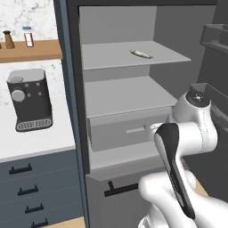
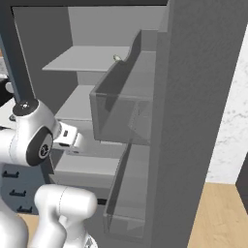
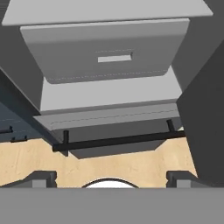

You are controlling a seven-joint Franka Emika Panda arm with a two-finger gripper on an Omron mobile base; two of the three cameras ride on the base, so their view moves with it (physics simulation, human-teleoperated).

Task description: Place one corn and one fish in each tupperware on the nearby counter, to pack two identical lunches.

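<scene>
One pale silver-grey fish [image 1: 140, 54] lies on the top shelf of the open fridge; its tip peeks past the door bin [image 2: 116, 57]. My gripper [image 3: 111, 178] is open and holds nothing, its fingertips [image 3: 41, 177] spread wide. It hangs in front of the fridge's grey drawer [image 3: 105, 52], aimed at the drawer and the black handle bar [image 3: 118, 141] below. The white counter [image 1: 40, 142] lies left of the fridge. The corn and the tupperware are out of view.
A dark coffee machine [image 1: 29, 100] stands on the counter, over blue-grey drawers [image 1: 35, 187]. A wooden wall shelf [image 1: 31, 50] carries small bottles. The open fridge door with its clear bins [image 2: 121, 111] stands on the right. Below is wooden floor [image 3: 113, 166].
</scene>
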